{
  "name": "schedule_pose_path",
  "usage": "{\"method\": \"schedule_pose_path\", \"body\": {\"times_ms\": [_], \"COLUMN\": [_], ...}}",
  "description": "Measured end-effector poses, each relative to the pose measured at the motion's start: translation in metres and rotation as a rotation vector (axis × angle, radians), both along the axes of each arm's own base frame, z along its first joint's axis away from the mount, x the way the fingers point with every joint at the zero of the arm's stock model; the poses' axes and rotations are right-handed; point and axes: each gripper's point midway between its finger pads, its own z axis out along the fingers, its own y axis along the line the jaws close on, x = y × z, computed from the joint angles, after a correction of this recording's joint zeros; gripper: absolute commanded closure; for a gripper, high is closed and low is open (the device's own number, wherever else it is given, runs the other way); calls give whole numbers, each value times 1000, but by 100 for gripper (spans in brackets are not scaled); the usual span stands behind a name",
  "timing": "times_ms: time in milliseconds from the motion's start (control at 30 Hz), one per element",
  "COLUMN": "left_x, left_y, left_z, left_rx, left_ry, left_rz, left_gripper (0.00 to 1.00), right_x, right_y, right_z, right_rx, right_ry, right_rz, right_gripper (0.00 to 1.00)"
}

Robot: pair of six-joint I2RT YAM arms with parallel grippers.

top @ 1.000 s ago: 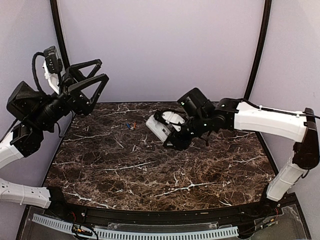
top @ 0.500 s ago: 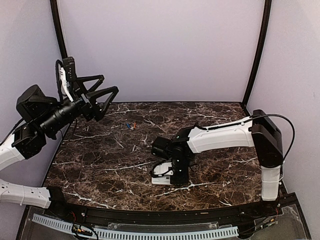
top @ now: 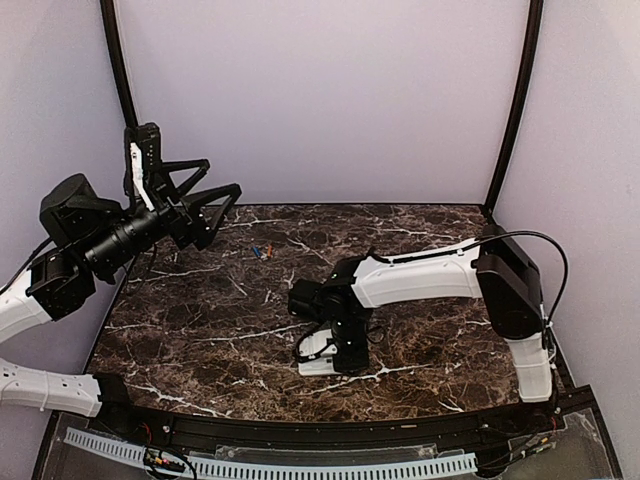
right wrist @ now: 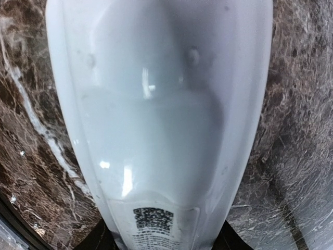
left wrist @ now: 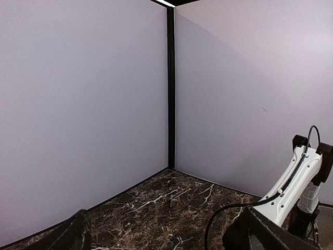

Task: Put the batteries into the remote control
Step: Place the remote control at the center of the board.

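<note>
The white remote control (top: pixel 314 353) lies on the marble table near the front middle. In the right wrist view its smooth back (right wrist: pixel 156 104) fills the frame, with a code label at the near end. My right gripper (top: pixel 338 352) points straight down onto it, and its dark fingers (right wrist: pixel 100 240) hug both sides of the remote. The two batteries (top: pixel 262 250), one bluish and one orange-red, lie side by side far back on the table. My left gripper (top: pixel 212 200) is wide open and empty, raised high at the left. Its fingertips (left wrist: pixel 73 237) show at the bottom corners of the left wrist view.
The dark marble table (top: pixel 200 320) is enclosed by pale lilac walls (top: pixel 320 100) with black corner posts (left wrist: pixel 170 83). The right arm (left wrist: pixel 291 179) shows at the right of the left wrist view. A black rail with a white cable strip (top: pixel 300 465) runs along the front edge.
My right gripper carried the remote down from mid-air at the back to the table's front middle, then shifted slightly left. My left gripper sank and turned a little to the right.
</note>
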Motion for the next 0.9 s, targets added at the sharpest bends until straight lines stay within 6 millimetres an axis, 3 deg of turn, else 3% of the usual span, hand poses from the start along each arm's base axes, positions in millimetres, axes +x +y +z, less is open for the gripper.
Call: {"method": "schedule_pose_path", "body": {"times_ms": [100, 133, 167, 200, 500, 633, 900], "left_x": [0, 0, 1, 1, 4, 13, 16], "left_y": [0, 0, 0, 0, 0, -1, -10], "left_z": [0, 0, -1, -2, -12, -25, -64], "left_rx": [7, 9, 12, 17, 59, 104, 230], "left_ry": [-7, -7, -7, -6, 2, 25, 97], "left_rz": [5, 6, 6, 7, 22, 62, 44], "left_gripper": [1, 1, 1, 1, 1, 1, 1], "right_x": [1, 2, 3, 4, 12, 12, 13], "right_y": [-3, -4, -5, -5, -3, 4, 19], "right_z": [0, 0, 0, 1, 4, 12, 79], "right_rx": [-17, -25, -31, -35, -44, -10, 199], "right_ry": [-9, -11, -18, -25, -93, -117, -191], "right_rz": [2, 2, 3, 6, 9, 12, -25], "right_gripper": [53, 46, 9, 2, 1, 1, 1]}}
